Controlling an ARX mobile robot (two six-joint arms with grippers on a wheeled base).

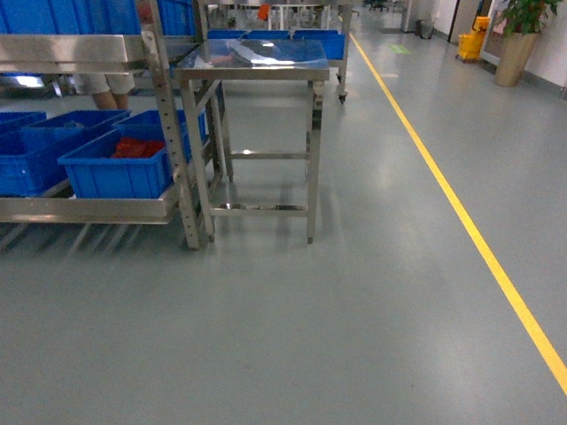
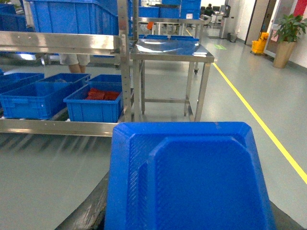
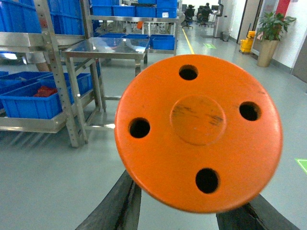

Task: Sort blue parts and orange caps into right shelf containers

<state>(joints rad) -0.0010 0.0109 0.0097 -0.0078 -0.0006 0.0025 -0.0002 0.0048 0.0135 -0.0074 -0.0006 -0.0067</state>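
Observation:
A flat blue part with chamfered corners fills the lower half of the left wrist view. My left gripper is shut on it, and only its dark fingers show at the part's sides. In the right wrist view a round orange cap with several holes sits in my right gripper, whose black fingers stick out beneath it. Neither gripper appears in the head view. Blue shelf containers stand on a low steel rack at the left; one holds red-orange pieces.
A steel table with thin legs stands beside the rack post. A yellow floor line runs diagonally on the right. Grey floor spreads between me and the rack. A potted plant and a yellow bucket stand far off.

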